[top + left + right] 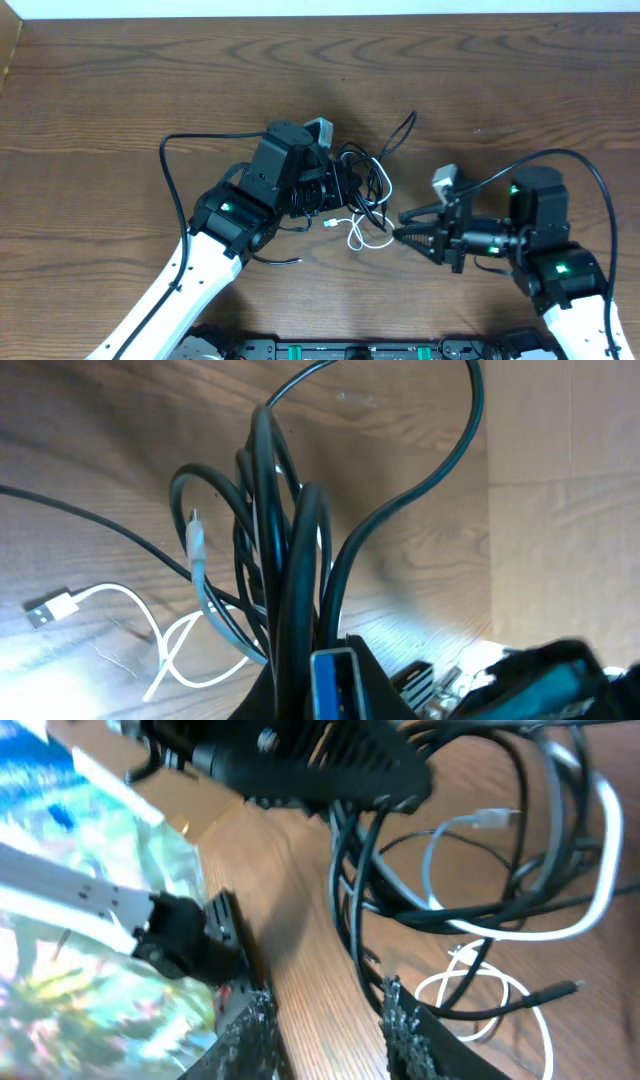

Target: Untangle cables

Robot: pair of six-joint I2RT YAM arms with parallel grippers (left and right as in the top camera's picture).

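Cables hung knotted above the bench; left fingers pinched the black bundle. Right fingers spread, empty, near the white cable. Best approach: grip only the white loop, low, then draw it gently away from the held bundle.

The far table beyond the cables is left bare. The tangle is flanked closely by the left gripper and the right gripper; the narrow gap between them seems to be crossed by a white cord.
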